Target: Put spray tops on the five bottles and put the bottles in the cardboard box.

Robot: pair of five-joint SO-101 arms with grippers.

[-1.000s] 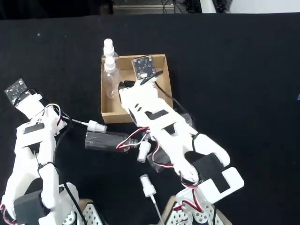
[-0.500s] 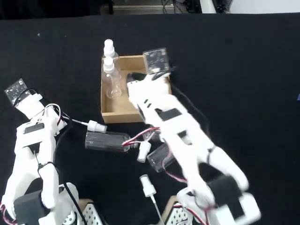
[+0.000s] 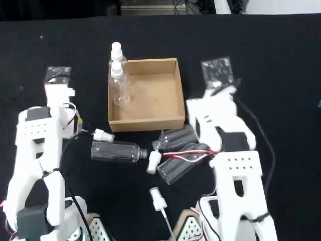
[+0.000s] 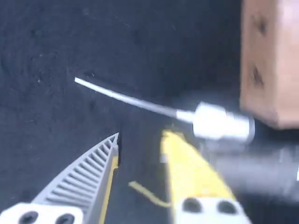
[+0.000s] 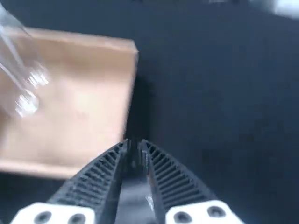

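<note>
1. Five bottles are showing in the high view. Two are standing upright with tops already on: one bottle (image 3: 121, 89) is standing inside the cardboard box (image 3: 145, 123) against its left wall. The other (image 3: 116, 50) is rising at the box's far left corner, and I cannot tell whether it is inside or just behind.
2. Three more bottles are lying on their sides, uncapped, on the black table (image 3: 266, 55) in front of the box. One (image 3: 113, 151) is lying to the left, and two (image 3: 178, 137) (image 3: 175, 170) are lying side by side to the right.
3. Three loose spray tops are lying on the table. One (image 3: 104, 135) is lying just off the box's front left corner, one (image 3: 153, 161) between the lying bottles, and one (image 3: 159, 200) nearer the arm bases.
4. The left gripper (image 4: 140, 137) is hanging over the table with its jaws slightly apart, gripping nothing. The first loose top, its thin tube stretched out, is lying just beyond the fingertips, near the box corner.
5. The right gripper (image 5: 134, 143) is hovering beside the box's right wall. Its jaws are sitting almost together with only a thin slit between them, holding and touching nothing.
</note>
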